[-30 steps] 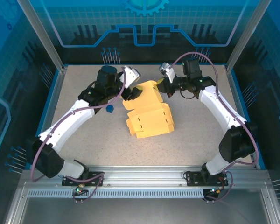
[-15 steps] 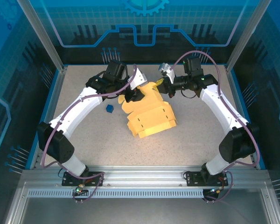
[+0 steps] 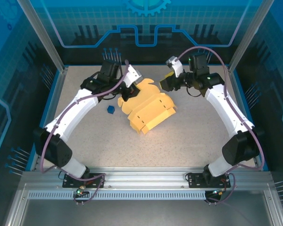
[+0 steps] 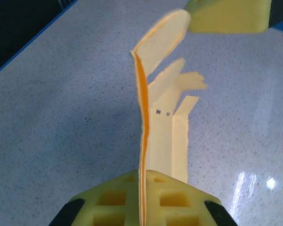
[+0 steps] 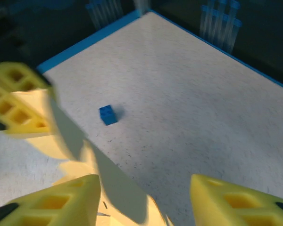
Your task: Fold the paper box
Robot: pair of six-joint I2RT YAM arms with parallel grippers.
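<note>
Left of the paper box (image 3: 148, 110), a small blue block (image 3: 110, 109) sits apart from it on the speckled desk (image 3: 198, 136). At the box's far-left corner the left claw (image 3: 129, 92) is clenched on the card. In the left wrist view its yellow foam pads (image 4: 108, 200) pinch a thin edge of the sheet, which stands upright between them and runs away to a rounded flap. The paper box itself is a pale yellow die-cut sheet, partly folded, held up by the left claw above the middle of the desk. Its near layers lie stacked and slotted, and its far flaps are up in the air too. Just beyond the box's far-right corner hovers the right claw (image 3: 166, 84), with its fingers spread apart and gripping nothing. The right wrist view shows bare desk and the card's shadowed edge between its two yellow pads (image 5: 226, 202). Whether one pad touches the rounded flap I cannot tell. From that camera the blue block lies beyond the box, well apart from it.
</note>
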